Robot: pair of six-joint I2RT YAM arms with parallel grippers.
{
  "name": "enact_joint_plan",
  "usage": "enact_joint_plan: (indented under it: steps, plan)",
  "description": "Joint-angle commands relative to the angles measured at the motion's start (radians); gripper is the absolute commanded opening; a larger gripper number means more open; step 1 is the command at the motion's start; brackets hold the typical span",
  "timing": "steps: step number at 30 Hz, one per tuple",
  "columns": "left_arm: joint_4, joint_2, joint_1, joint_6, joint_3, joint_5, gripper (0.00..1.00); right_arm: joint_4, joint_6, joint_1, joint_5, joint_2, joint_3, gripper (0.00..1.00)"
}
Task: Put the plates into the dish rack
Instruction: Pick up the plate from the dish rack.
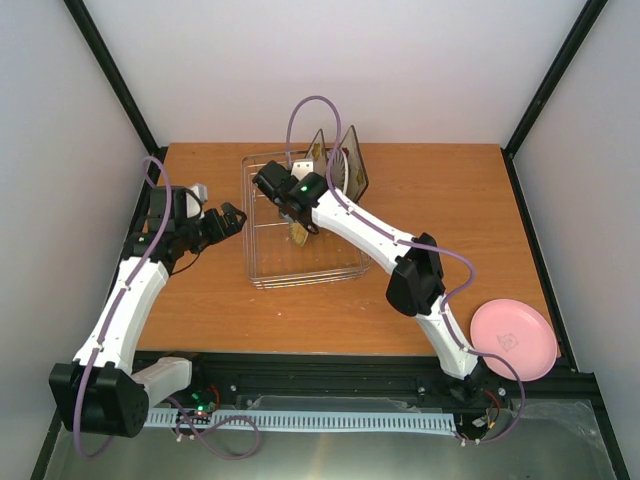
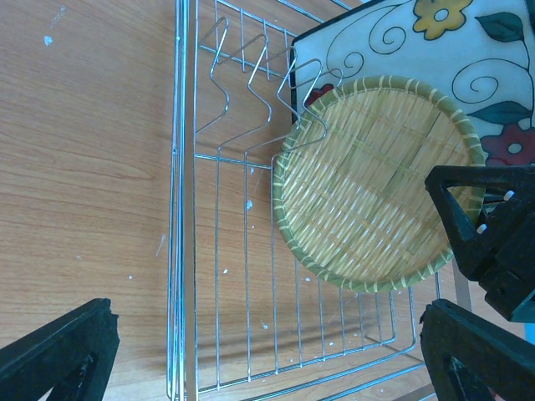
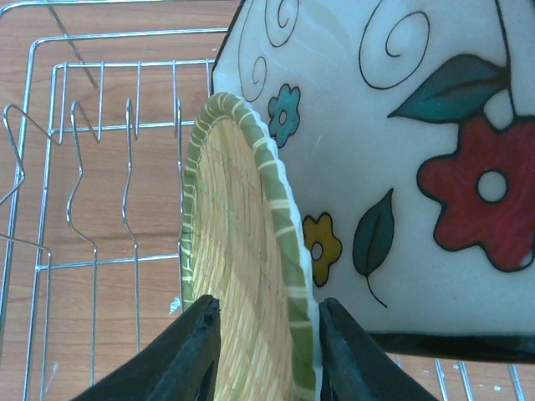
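While my right claw (image 3: 269, 302) narrows on the rim of the woven plate (image 3: 242, 251), pinching it, the plate stands on edge inside the dish rack (image 3: 92, 125). It rises straight ahead of my fingers, its back just beside the floral plate (image 3: 401, 125), with bare prongs (image 3: 129, 167) on its face side. It is round, tan basketweave with a green edge.

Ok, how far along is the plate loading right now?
Done: two upright square plates and a round white plate already stand in the dish rack. In hand: the right pincer grips the woven plate by its rim, inside the rack. Still to do: the pink plate lies flat outside the rack, untouched; the left pincer is open and empty.
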Motion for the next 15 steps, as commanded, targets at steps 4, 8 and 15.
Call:
enact_joint_plan:
  steps: [4,8,15]
  plan:
    - [0.005,-0.012,0.009,0.012,0.002,0.002,1.00,0.035,0.009,-0.017,-0.031,-0.012,-0.006,0.34]
    - [0.004,-0.017,0.008,0.016,-0.010,0.000,1.00,0.069,0.005,-0.037,-0.056,-0.010,-0.040,0.32]
    - [0.001,-0.019,0.007,0.018,-0.022,-0.005,1.00,0.123,-0.022,-0.071,-0.097,0.004,-0.051,0.19]
